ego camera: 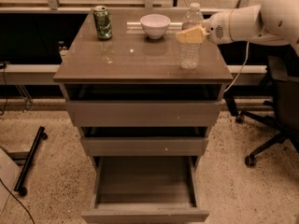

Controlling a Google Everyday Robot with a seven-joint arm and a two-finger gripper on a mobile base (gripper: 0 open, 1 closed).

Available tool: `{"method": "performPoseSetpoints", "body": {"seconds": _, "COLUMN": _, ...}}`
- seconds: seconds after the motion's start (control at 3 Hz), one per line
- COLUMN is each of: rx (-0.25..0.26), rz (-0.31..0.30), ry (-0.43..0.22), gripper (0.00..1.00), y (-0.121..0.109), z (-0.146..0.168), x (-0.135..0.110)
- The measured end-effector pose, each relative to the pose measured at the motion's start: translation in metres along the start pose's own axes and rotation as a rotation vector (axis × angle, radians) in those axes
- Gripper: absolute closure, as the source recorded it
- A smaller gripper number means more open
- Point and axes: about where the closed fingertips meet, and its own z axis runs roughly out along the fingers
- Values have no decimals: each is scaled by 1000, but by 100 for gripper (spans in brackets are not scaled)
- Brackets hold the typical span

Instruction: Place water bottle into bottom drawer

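Observation:
The water bottle (190, 50) is clear ribbed plastic with a white cap and stands upright on the right side of the cabinet top (135, 55). My gripper (188, 34) reaches in from the right at the bottle's upper half, and its cream near side covers the label band. The bottle's base rests on the top. The bottom drawer (145, 183) is pulled far out at floor level and its grey inside holds nothing.
A green soda can (103, 23) stands at the back left of the top and a white bowl (155, 25) at the back middle. The two upper drawers (142, 113) are slightly out. An office chair (275, 111) stands right, and a black stand (29, 160) lies on the floor left.

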Motion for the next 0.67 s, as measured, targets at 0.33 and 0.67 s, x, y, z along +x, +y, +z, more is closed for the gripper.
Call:
{"method": "performPoseSetpoints", "body": {"seconds": 0.33, "rx": -34, "rz": -63, "ry": -17, "gripper": 100, "y": 27, "z": -12, "x": -18}}
{"method": "performPoseSetpoints", "body": {"seconds": 0.67, "rx": -98, "rz": -178, "ry": -28, "gripper": 100, "y": 75, "z": -34, "x": -32}}
